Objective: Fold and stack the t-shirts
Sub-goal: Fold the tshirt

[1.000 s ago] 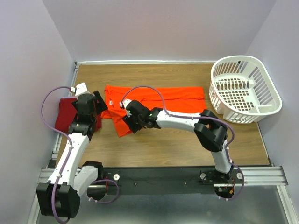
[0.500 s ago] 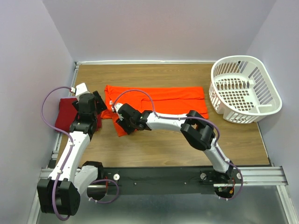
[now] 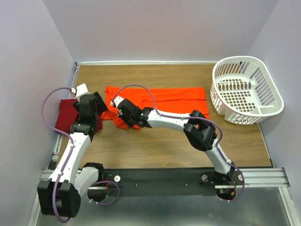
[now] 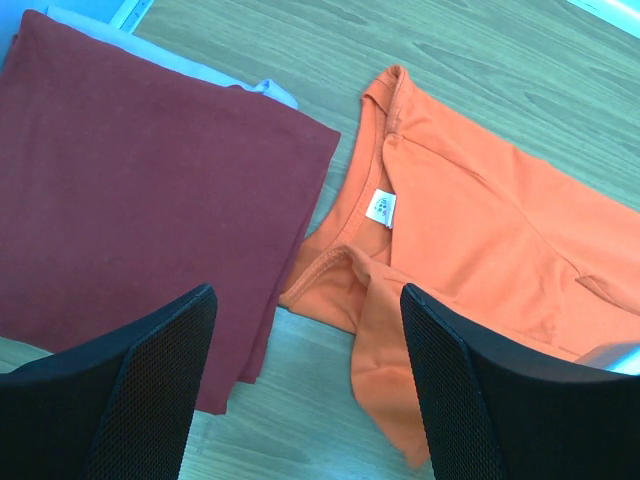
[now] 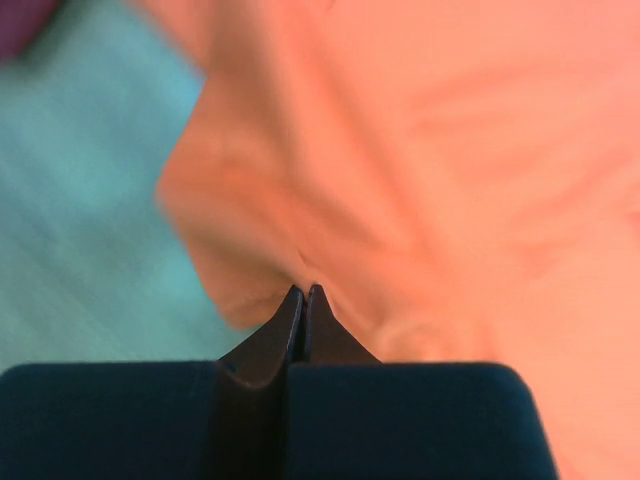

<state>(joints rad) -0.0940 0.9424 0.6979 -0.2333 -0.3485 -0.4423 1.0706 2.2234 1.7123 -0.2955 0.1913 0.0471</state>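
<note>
The bright orange-red t-shirt (image 3: pixel 174 99) lies spread across the middle of the table, its white neck label (image 4: pixel 381 206) facing up. The dark crimson t-shirt (image 3: pixel 63 115) lies folded at the left edge. My right gripper (image 3: pixel 123 117) is low over the orange shirt's near-left sleeve and is shut on a pinch of that cloth (image 5: pixel 303 290), which puckers at the tips. My left gripper (image 4: pixel 305 330) hangs open above the gap between the crimson shirt (image 4: pixel 130 180) and the orange shirt's collar (image 4: pixel 480 230), holding nothing.
A white lattice laundry basket (image 3: pixel 244 89) stands at the back right. Walls close in the table on the left, back and right. Bare wood shows in front of the shirts.
My right gripper slid left over the orange sleeve and closed on it, bunching the sleeve toward the collar. The left arm has barely moved.
</note>
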